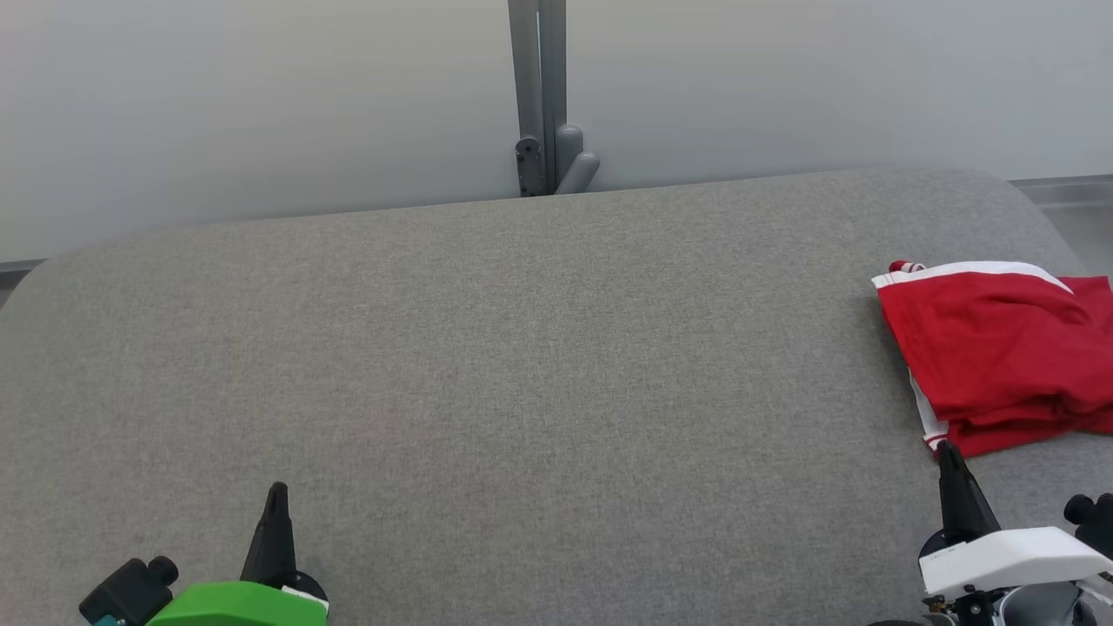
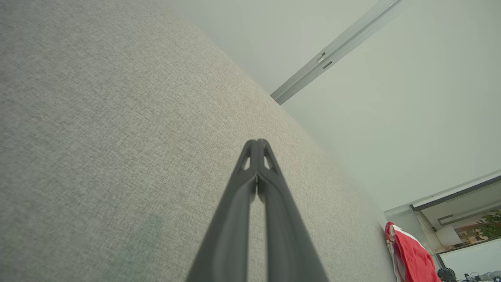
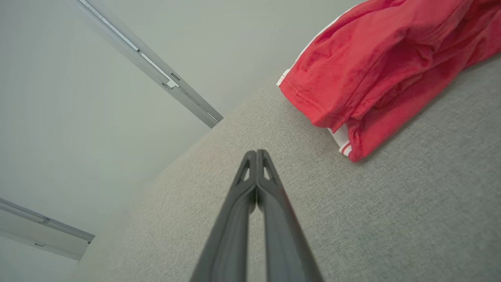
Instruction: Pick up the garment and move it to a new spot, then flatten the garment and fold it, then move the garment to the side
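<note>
— Grey cloth is covering the big table (image 1: 522, 348). What is lying on it?
— The red garment (image 1: 1000, 356) is lying folded over at the right side.
— Where is the right gripper (image 1: 948, 456) pointing?
— It is pointing at the garment's near corner, just beside it, with its fingers squeezed together on nothing.
— And the left gripper (image 1: 276, 496)?
— It is hovering well apart from the garment, pinched together, holding nothing.

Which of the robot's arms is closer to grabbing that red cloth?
Right. The right gripper, shut, sits just short of the near corner of the red garment with white trim on the grey fabric table. The left gripper, also shut, is far across the table from it.
</note>
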You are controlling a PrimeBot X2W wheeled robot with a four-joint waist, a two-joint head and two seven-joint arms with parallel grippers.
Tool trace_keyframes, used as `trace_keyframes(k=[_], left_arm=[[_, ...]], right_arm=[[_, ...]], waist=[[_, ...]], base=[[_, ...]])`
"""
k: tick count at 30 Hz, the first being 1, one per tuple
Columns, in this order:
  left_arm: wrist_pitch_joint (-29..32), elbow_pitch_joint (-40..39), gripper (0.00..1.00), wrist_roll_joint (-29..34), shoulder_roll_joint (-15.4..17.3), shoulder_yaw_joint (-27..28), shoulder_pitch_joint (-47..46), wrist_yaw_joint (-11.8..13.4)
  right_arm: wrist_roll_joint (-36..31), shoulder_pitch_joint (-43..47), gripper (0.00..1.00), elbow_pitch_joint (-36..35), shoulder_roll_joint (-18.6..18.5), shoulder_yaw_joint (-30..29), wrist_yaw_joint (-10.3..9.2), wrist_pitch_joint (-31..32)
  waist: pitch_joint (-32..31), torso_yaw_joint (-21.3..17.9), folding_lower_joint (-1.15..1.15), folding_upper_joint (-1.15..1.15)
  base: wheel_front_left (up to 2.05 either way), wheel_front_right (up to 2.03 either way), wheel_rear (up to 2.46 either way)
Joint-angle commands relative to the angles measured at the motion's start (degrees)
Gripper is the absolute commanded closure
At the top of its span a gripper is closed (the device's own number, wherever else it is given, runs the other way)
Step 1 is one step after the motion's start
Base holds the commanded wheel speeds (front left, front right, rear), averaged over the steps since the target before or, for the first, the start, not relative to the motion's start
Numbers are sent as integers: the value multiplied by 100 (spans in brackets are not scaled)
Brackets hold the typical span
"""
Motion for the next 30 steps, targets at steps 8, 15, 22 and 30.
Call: trace_keyframes(k=[8,15,22,30], left_arm=[[167,-84,100,-615,19,117,-236,-53],[290,-97,100,-1034,22,183,-309,-59],[410,-110,100,-1439,25,254,-374,-73],[535,-123,100,-1875,28,324,-442,-87]], right_arm=[[721,-244,100,-16,-1,4,-2,163],[1240,-324,100,12,6,9,-2,285],[1724,-393,100,39,15,13,-2,404],[2243,-472,100,68,24,19,-1,529]], waist=[[17,14,0,26],[32,26,0,30],[48,39,0,33],[65,53,0,38]], base=[[0,0,0],[0,0,0],[0,0,0],[0,0,0]])
